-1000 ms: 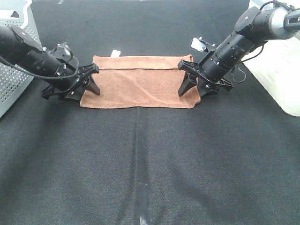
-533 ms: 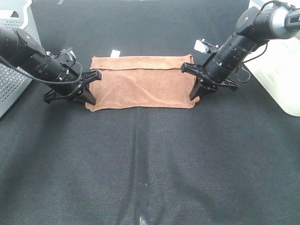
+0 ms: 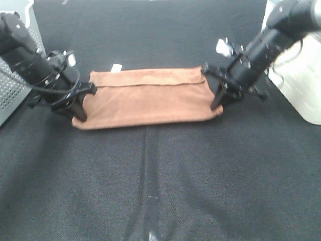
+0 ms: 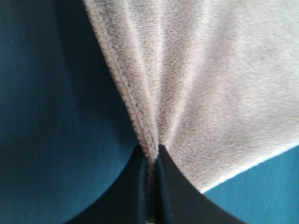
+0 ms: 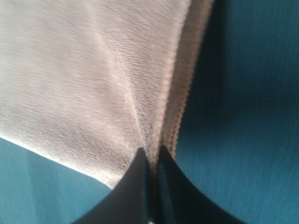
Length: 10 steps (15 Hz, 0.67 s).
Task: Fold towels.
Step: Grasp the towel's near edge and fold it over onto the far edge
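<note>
The brown towel (image 3: 145, 98) lies folded lengthwise on the black table, stretched wide between my two grippers, with its small white tag (image 3: 116, 67) on the far edge, left of centre. My left gripper (image 3: 79, 103) is shut on the towel's left edge; the left wrist view shows the hem (image 4: 135, 112) pinched between the dark fingers (image 4: 175, 196). My right gripper (image 3: 218, 96) is shut on the towel's right edge; the right wrist view shows the cloth (image 5: 93, 79) gathered into the closed fingers (image 5: 131, 191).
A perforated grey basket (image 3: 15, 95) stands at the left edge behind the left arm. A white container (image 3: 301, 75) stands at the right edge by the right arm. A pale tape mark (image 3: 152, 216) lies on the black table cloth near the front.
Both grippers have closed on the towel's side edges and moved outward, pulling it taut and wider. The towel's lower corners have shifted outward with them.
</note>
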Motion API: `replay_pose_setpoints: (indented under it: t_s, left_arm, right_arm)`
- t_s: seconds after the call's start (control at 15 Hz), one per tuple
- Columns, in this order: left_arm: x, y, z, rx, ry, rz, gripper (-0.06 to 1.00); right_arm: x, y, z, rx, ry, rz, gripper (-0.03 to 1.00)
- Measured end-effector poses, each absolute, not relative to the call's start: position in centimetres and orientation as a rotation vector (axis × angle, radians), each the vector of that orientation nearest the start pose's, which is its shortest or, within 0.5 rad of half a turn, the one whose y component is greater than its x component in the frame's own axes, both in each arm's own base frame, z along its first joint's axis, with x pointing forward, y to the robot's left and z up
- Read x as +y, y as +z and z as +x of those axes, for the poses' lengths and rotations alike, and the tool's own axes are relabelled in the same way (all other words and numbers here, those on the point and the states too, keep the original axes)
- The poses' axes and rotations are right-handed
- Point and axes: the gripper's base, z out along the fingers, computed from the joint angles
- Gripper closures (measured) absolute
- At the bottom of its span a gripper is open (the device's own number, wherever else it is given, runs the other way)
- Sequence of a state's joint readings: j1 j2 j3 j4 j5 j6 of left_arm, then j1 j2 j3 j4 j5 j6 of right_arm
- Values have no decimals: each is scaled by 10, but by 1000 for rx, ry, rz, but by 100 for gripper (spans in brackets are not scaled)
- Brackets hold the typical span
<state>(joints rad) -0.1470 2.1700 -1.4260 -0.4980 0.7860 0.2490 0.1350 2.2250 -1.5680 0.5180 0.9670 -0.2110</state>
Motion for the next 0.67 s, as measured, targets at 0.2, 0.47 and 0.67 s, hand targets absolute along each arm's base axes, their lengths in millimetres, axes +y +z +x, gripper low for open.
replay_pose_setpoints:
  t_s: [0.2, 0.47, 0.67]
  left_arm:
    - [-89, 112, 390, 3000, -542, 87, 94]
    - [-90, 131, 397, 2946, -545, 82, 94]
    - [-90, 159, 425, 2837, -549, 74, 94]
  right_arm:
    - [93, 113, 398, 3044, 679, -85, 97]
    - [95, 123, 407, 2979, 670, -96, 97]
    - [99, 150, 442, 2854, 650, -156, 97]
